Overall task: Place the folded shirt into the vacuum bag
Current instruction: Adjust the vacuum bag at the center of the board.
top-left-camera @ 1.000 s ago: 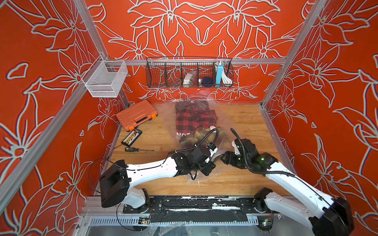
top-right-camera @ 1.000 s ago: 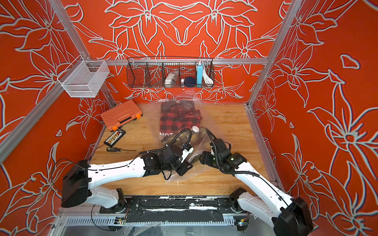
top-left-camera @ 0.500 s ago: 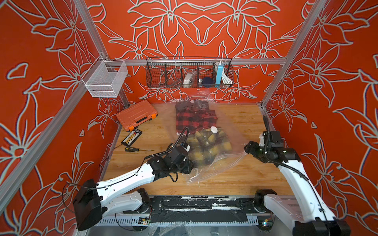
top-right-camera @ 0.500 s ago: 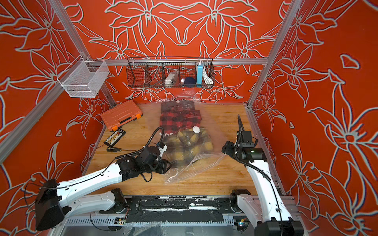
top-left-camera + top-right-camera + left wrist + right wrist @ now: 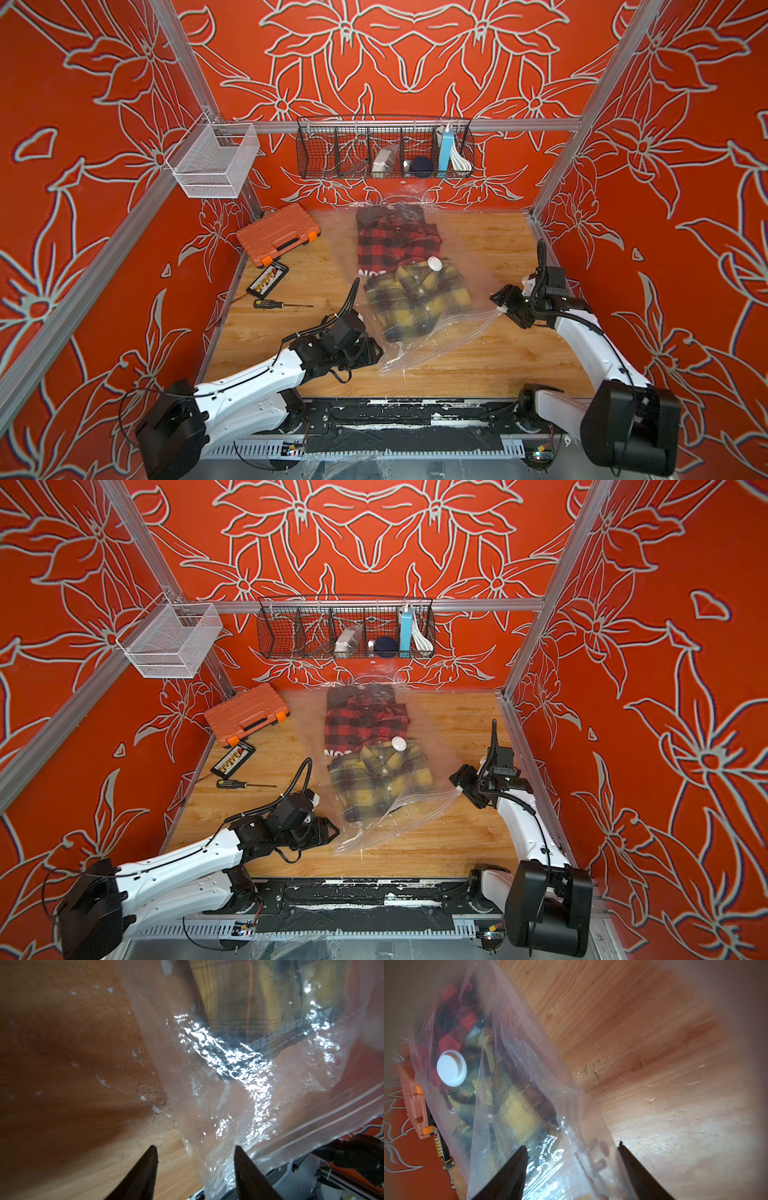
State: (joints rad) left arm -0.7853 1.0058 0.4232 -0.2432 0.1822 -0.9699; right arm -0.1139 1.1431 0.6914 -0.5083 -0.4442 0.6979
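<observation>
The clear vacuum bag (image 5: 453, 332) lies along the middle of the wooden table, its mouth toward the front. Inside it, a yellow-and-dark plaid folded shirt (image 5: 415, 299) rests in front of a red plaid shirt (image 5: 395, 243). The white valve cap (image 5: 434, 263) sits over where they meet. My left gripper (image 5: 374, 353) is open at the mouth's left corner; in the left wrist view the bag's edge (image 5: 228, 1084) hangs loose between the left gripper's (image 5: 195, 1148) jaws. My right gripper (image 5: 500, 301) is open at the right corner, with loose film between the jaws (image 5: 572, 1145).
An orange tool case (image 5: 276, 235), a bit holder (image 5: 268, 284) and a screwdriver (image 5: 278, 304) lie along the table's left side. A black wire basket (image 5: 384, 149) hangs on the back rail and a white mesh basket (image 5: 212, 166) on the left side rail.
Both arms have drawn back from the bag's mouth, the left toward the front left and the right toward the right wall. The left jaws have widened and the bag's mouth has sunk flat.
</observation>
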